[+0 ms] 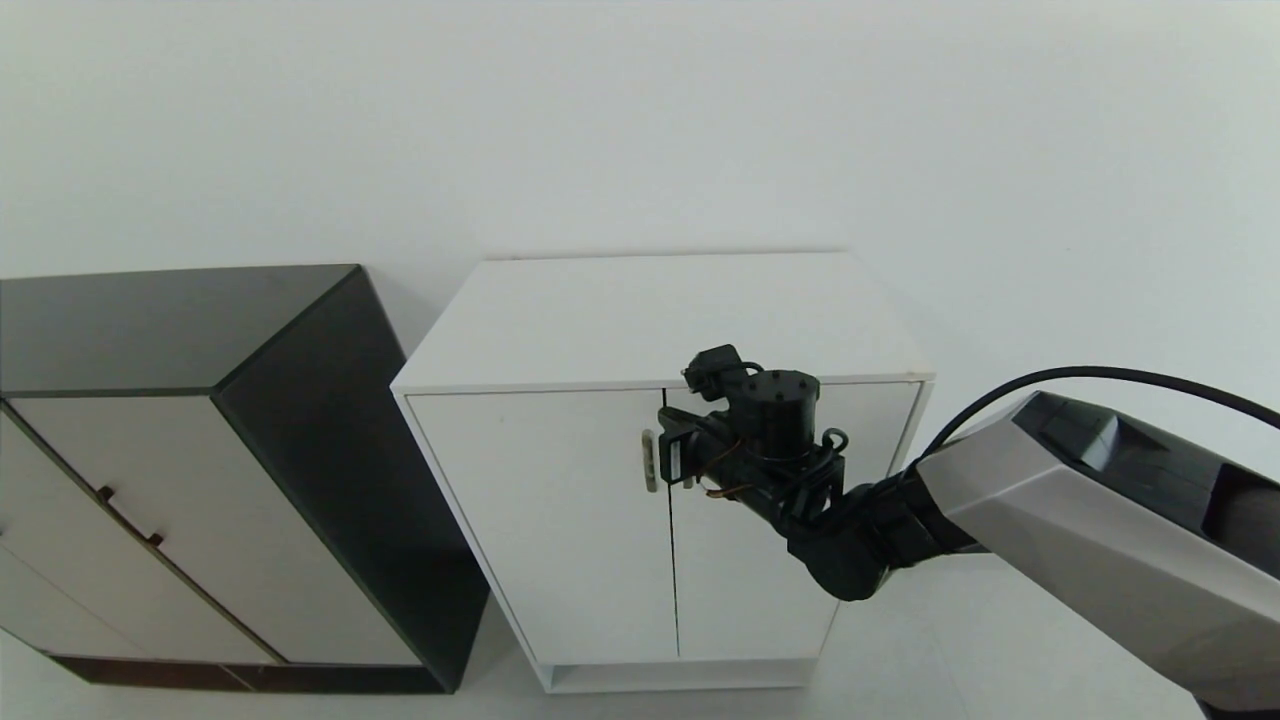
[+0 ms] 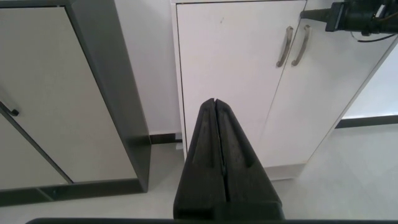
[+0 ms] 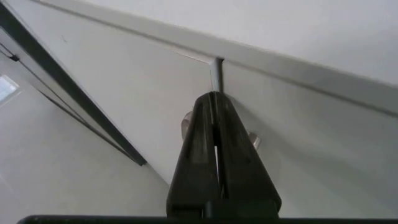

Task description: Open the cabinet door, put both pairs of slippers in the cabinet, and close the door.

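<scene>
Where the two doors of the white cabinet (image 1: 660, 320) meet, the right gripper (image 3: 215, 101) is stationed above the handles, its jaws pressed together with nothing between them. Its tips point at the vertical seam (image 3: 219, 70) between the doors. In the right wrist view the two door handles (image 2: 285, 46) show on either side of the closed fingers. Whether the fingers touch the door face cannot be determined. In the head view the gripper sits just beside the left door's handle and covers the right door's handle. The left door (image 1: 540, 520) and the right door (image 1: 750, 600) are both nearly shut but not flush with the cabinet front. The cabinet stands upright on the pale floor (image 1: 900, 680) against a plain white wall (image 1: 640, 120). The left gripper (image 2: 214, 104) is likewise clamped shut on nothing. It hangs low, well apart from the cabinet, and faces the lower part of the left door. Immediately to the robot's left of the white cabinet stands a second cabinet (image 1: 330, 450) with a dark top and dark side panel. Its light front panels carry small dark pulls (image 1: 105, 493). A narrow gap of floor and wall separates the two cabinets.
</scene>
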### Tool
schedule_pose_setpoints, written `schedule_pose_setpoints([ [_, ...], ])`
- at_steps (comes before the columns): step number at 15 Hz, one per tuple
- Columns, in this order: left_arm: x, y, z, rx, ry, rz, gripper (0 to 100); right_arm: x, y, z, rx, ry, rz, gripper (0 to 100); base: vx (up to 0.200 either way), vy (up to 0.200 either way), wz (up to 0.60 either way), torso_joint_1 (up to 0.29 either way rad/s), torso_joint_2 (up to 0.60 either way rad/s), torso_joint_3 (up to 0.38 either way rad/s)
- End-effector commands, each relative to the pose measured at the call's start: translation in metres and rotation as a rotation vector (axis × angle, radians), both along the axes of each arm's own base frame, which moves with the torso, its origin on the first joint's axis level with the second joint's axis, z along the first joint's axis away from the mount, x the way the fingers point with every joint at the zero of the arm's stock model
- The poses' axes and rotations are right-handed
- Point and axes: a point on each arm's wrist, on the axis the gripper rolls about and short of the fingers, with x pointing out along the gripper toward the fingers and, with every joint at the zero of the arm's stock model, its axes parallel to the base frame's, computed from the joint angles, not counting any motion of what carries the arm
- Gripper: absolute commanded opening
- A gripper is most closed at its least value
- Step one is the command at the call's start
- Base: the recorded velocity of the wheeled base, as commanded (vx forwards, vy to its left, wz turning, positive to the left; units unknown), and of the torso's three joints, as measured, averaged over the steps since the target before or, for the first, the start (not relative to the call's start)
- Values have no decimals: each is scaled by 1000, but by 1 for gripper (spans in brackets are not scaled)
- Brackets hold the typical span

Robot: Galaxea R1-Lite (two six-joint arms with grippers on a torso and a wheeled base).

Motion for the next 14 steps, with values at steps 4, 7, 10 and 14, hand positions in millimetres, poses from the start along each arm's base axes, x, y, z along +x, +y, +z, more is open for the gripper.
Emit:
schedule_pose_setpoints([
  [4, 0, 0, 0, 0, 1, 2, 0, -20, -8, 13, -3, 2, 14, 0, 0, 0, 0, 0, 0, 0],
  [7, 0, 0, 0, 0, 1, 0, 0, -35, -22, 18, 4, -4, 14, 0, 0, 0, 0, 0, 0, 0],
  [10, 0, 0, 0, 0, 1, 0, 0, -54, -39, 22, 2, 2, 14, 0, 0, 0, 0, 0, 0, 0],
  [14, 0, 0, 0, 0, 1, 0, 0, -82, -64, 24, -6, 11, -39, 0, 0, 0, 0, 0, 0, 0],
])
